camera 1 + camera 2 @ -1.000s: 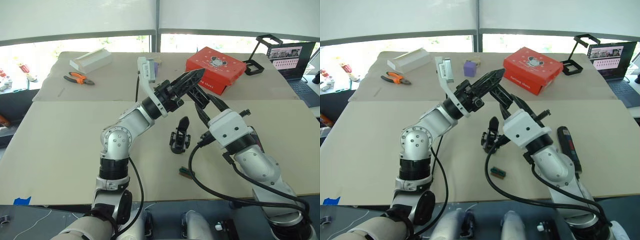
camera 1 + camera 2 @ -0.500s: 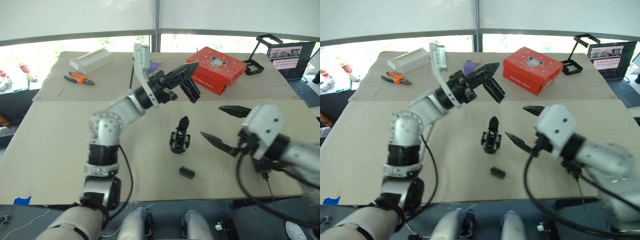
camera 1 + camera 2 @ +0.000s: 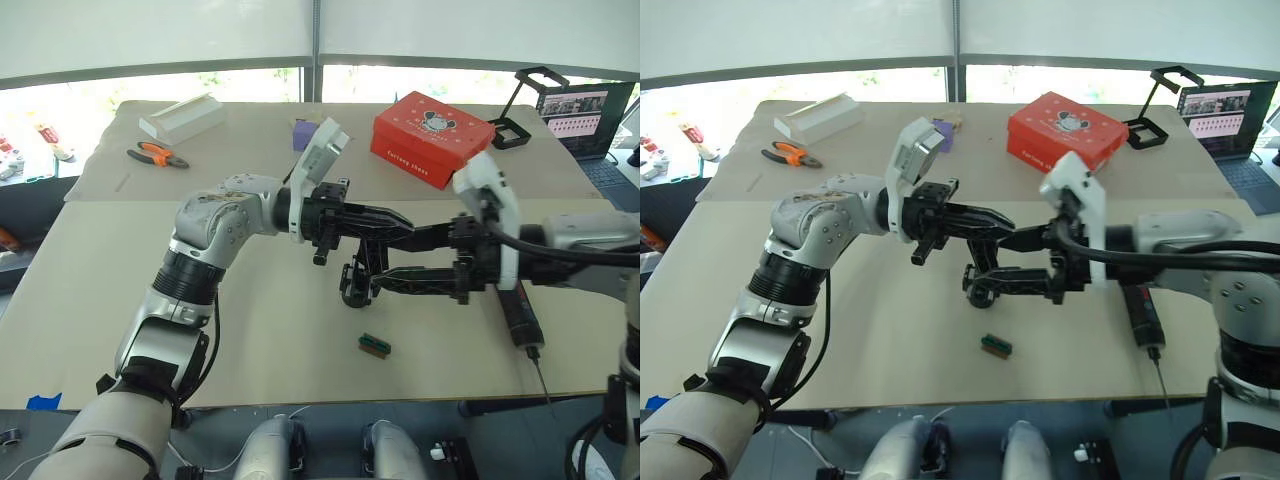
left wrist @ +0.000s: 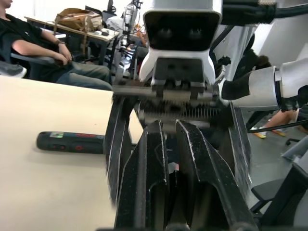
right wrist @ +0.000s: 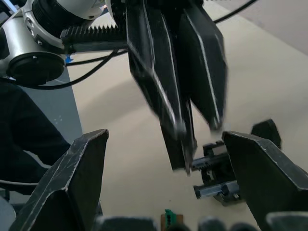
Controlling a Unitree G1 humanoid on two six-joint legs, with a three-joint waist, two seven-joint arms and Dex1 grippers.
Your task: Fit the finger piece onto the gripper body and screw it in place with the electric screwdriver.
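1. Converging over gripper body (image 3: 357, 282) mid-counter: left tool (image 3: 400, 220) nearly shut, holding a small dark piece, likely the finger piece; right tool (image 3: 385, 262) wide open, empty.
2. Align piece slowly, avoid tool collision.
3. Electric screwdriver (image 3: 519, 314) lies right.

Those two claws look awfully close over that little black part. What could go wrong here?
The left gripper and the open right gripper nearly meet just above the gripper body. They might bump each other or knock it over. The electric screwdriver lies near the table's front edge, so a careless arm swing could push it off.
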